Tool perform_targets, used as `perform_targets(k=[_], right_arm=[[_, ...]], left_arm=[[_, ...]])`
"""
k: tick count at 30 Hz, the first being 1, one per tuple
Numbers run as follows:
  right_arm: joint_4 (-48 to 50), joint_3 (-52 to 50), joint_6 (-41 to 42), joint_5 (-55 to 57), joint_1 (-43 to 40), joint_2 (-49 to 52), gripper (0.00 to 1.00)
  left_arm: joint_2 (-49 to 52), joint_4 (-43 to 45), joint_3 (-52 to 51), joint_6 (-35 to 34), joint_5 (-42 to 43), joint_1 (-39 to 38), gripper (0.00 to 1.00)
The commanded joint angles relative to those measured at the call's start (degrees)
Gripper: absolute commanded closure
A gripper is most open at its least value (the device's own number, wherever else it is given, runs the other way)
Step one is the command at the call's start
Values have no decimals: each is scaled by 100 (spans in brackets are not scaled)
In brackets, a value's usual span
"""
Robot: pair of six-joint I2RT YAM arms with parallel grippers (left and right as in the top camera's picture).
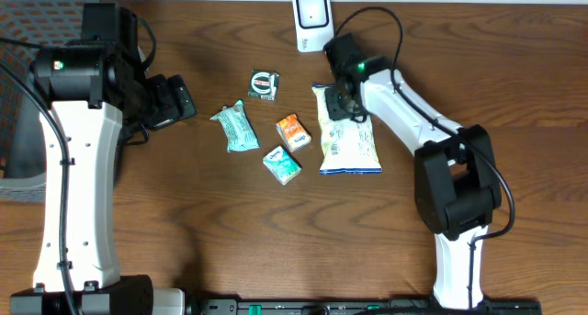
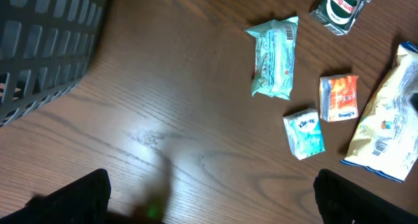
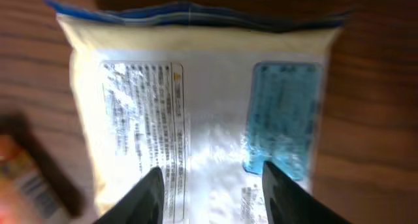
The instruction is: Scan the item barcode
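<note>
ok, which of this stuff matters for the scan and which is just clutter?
In play: scanner, snack bag, right pincer over it.
Clutter: green packet, orange packet, tissue pack, dark packet, basket.

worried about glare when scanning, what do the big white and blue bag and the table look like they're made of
The snack bag looks like thin plastic film with a glossy finish: light glints off its crinkled white face, and its top edge is a flat crimped seal. The table shows dark brown wood grain with a soft satin sheen. Whether it is solid wood or a printed laminate cannot be told.
</note>
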Motion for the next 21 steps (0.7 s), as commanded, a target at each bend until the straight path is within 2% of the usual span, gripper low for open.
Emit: perform_targets(k=[1, 5, 9, 17, 21], right_arm=[[-514, 686, 31, -74, -37, -251, 57], [-1410, 929, 26, -234, 33, -284, 57], [-1886, 549, -15, -229, 155, -260, 57], [-710, -1086, 173, -232, 358, -258, 57], [-579, -1220, 269, -232, 378, -271, 56]], left_arm=[[13, -15, -31, -74, -13, 9, 2], [13, -15, -31, -74, -13, 9, 2], [13, -15, -31, -72, -13, 9, 2], [13, -15, -31, -72, -13, 9, 2], [13, -15, -31, -74, -13, 9, 2]])
